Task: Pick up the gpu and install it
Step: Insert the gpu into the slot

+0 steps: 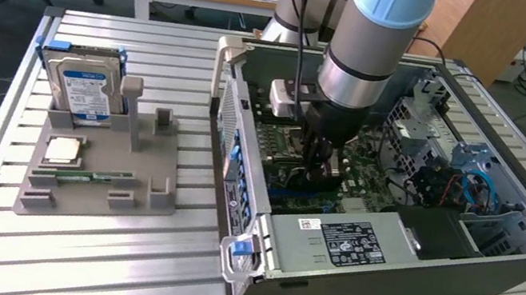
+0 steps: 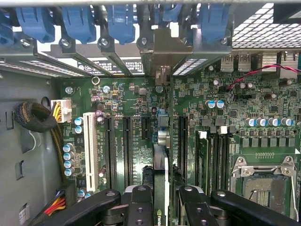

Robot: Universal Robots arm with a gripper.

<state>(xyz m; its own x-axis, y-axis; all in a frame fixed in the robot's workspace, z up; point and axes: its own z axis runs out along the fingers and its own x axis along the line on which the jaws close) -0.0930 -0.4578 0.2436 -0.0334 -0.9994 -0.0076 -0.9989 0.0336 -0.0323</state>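
Slatted tabletop (image 1: pixel 115 251), open PC case (image 1: pixel 385 258): your tool (image 2: pixel 160 207) is pinched on the gpu (image 2: pixel 160 165), held edge-down over the motherboard (image 2: pixel 131 103) slots. If it's off-line with the slot, it could jam or bend.

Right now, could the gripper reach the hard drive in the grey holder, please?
Probably not: the gripper is down inside the computer case, shut on the gpu, and the hard drive stands outside, beyond the case wall on the exterior view's left.
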